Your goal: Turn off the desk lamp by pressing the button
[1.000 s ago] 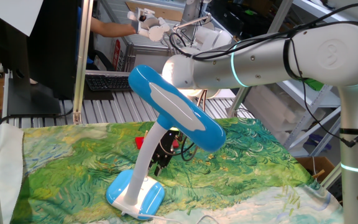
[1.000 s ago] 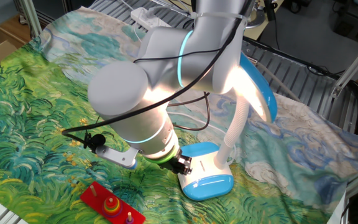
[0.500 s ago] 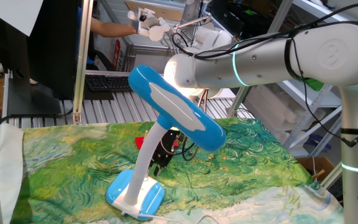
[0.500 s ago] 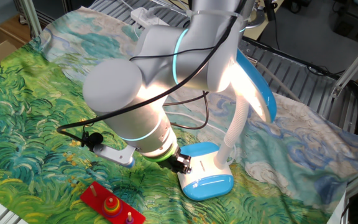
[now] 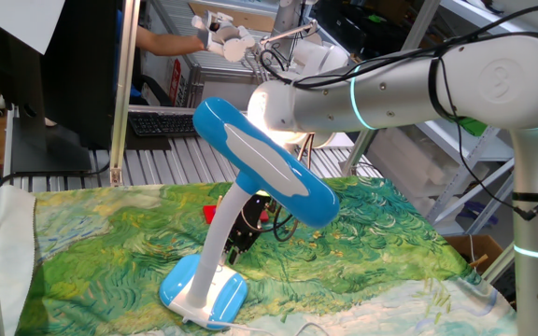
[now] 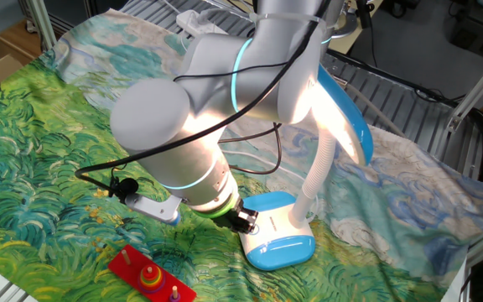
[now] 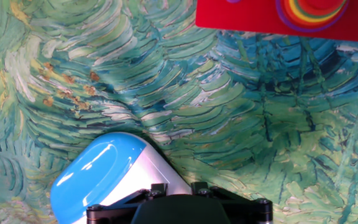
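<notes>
1. The desk lamp (image 5: 250, 177) stands lit on the painted cloth (image 6: 40, 143), its base (image 6: 277, 228) under the gripper (image 6: 243, 221)
2. Press straight down on the button, I'd say
3. Fingertips visible; nearly closed
4. Arm barely shifted since a second ago

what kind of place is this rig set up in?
Most likely a robotics lab or workshop. The arm works at a table draped in a painted-landscape cloth, with metal shelving behind it and a keyboard at a workstation beyond. The desk lamp looks like a test prop.
</notes>
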Controlling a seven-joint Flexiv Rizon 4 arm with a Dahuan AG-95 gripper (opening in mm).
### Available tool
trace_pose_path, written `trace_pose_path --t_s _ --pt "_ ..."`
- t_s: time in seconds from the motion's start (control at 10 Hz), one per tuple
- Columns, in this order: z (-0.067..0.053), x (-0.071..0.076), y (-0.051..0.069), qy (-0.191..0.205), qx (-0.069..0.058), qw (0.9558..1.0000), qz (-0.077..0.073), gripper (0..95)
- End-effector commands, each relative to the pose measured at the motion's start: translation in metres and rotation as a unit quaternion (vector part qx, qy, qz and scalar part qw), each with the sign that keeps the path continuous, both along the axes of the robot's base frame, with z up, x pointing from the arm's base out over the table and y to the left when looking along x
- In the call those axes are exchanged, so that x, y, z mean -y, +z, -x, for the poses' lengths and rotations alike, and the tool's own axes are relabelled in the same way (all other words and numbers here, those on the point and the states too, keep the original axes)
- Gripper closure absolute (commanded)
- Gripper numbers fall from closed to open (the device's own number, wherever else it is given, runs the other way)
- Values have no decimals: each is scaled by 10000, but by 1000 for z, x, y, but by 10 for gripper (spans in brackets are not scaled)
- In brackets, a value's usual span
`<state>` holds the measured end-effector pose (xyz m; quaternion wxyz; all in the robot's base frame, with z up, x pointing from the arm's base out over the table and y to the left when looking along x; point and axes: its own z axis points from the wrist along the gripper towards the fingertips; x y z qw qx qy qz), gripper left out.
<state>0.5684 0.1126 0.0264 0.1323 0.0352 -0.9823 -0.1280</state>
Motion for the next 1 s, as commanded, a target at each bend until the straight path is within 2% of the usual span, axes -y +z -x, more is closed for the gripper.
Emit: trace_pose_path --t_s 0.1,0.2,0.3,0.6,1.0 --pt "-4 -1 1 -128 -209 9996 -128 570" --pt "-6 -1 2 -126 -251 9995 -129 570" --pt "-6 -1 2 -130 -251 9995 -128 760" --pt "-6 -1 2 -147 -290 9994 -140 760" --pt "-5 -1 3 -188 -290 9990 -277 760"
